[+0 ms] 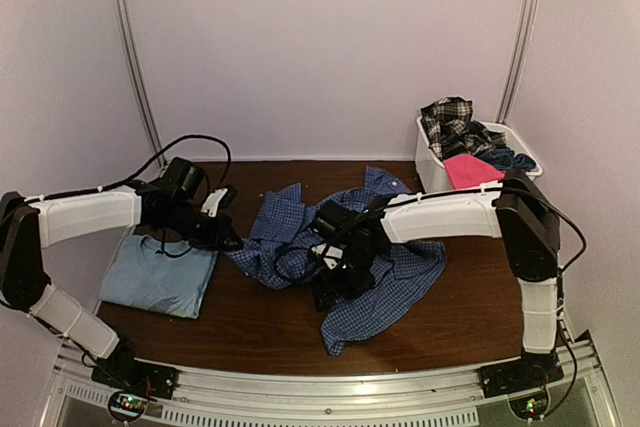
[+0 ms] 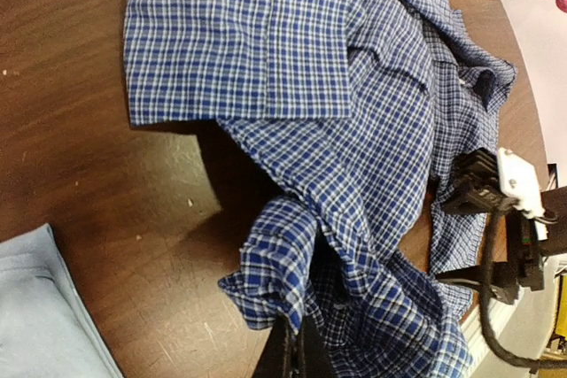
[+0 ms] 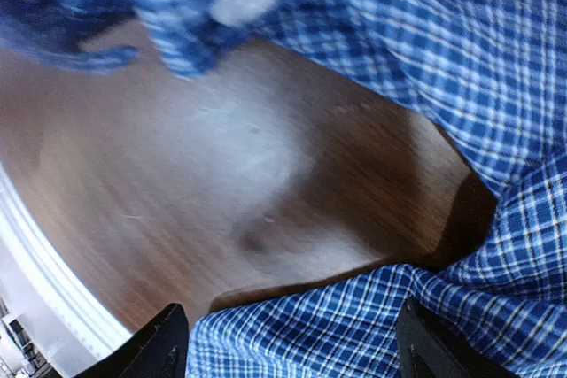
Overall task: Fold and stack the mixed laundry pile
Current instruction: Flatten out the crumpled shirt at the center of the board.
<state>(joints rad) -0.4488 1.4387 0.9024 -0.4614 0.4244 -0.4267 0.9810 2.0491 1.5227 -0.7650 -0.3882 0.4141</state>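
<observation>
The blue small-check button shirt [image 1: 380,247] lies crumpled and spread on the brown table; it also fills the left wrist view [image 2: 354,130] and the right wrist view [image 3: 461,59]. My left gripper [image 1: 232,240] is shut on the shirt's left edge, pinching a fold of cloth [image 2: 299,351]. My right gripper [image 1: 330,282] hangs low over the shirt's middle with its jaws wide open [image 3: 292,351], check cloth lying between the fingers [image 3: 168,343]. The light blue T-shirt [image 1: 160,272] lies folded flat at the left [image 2: 35,307].
A white plastic basket [image 1: 430,165] stands at the back right, holding the black-white plaid piece [image 1: 447,117], the hot pink piece [image 1: 470,169] and dark navy pieces [image 1: 505,159]. The metal rail [image 1: 330,387] runs along the table's near edge.
</observation>
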